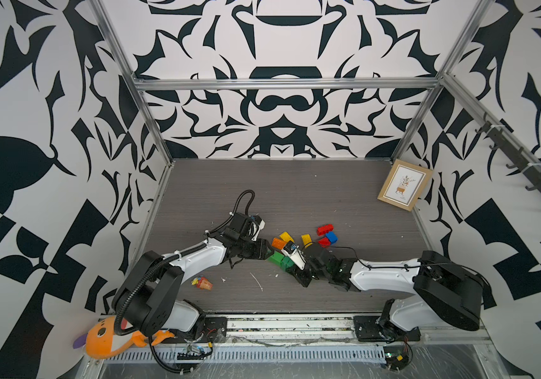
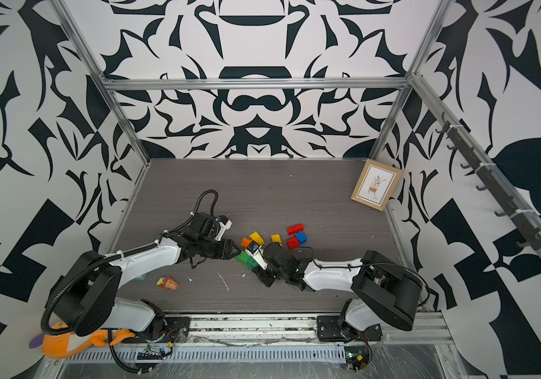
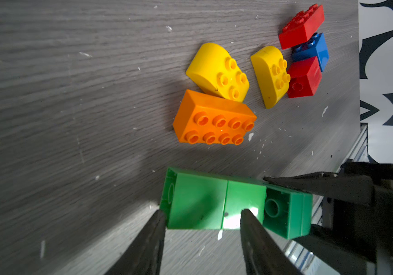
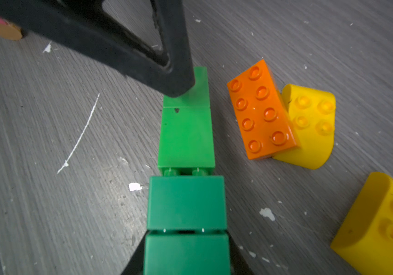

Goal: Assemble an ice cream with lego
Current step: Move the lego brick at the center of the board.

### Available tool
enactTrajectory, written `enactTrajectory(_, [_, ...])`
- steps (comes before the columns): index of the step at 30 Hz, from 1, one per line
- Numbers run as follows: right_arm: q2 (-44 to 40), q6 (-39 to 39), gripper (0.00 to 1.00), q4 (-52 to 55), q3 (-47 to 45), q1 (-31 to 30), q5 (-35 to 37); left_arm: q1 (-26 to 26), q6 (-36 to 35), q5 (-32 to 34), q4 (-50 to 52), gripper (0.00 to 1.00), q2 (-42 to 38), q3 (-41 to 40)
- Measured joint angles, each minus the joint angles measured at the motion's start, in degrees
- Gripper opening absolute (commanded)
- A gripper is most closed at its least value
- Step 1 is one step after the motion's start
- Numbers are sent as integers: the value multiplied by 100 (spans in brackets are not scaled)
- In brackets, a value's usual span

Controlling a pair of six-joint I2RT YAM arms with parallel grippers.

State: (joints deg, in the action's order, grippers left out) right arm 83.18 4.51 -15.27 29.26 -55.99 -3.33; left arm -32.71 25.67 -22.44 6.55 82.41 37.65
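Observation:
A row of green lego bricks lies on its side on the table. My right gripper is shut on its darker green end. Studs show in a thin gap between the darker and lighter green bricks. My left gripper is at the lighter end, jaws apart. Beside the row lie an orange brick, two rounded yellow bricks, two red bricks and a blue one.
A small multicoloured cone toy lies at the front left of the table. A framed picture leans in the back right corner. An orange plush toy sits by the left arm's base. Patterned walls close in the table.

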Motion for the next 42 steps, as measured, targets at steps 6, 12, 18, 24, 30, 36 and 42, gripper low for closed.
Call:
enactTrajectory(6, [2,0,24,103,55,0,0,7,-66,-46,-92,51,146,17])
enactTrajectory(12, [2,0,23,232,114,2,13,9,-234,-146,-94,50,260,195])
enactTrajectory(18, [17,-20,21,535,275,2,20,-7,-365,-247,-109,49,433,273])
enactTrajectory(24, [13,-20,19,776,369,4,90,-98,-249,-264,-203,49,433,271])
enactTrajectory(30, [-46,-11,19,1150,448,17,168,-348,55,-52,-627,49,485,256])
enactTrajectory(36, [-240,22,18,1506,448,28,223,-424,514,-173,-1412,50,577,-42])
enactTrajectory(42, [-540,92,18,2081,448,0,105,-619,599,-354,-1381,59,575,-74])
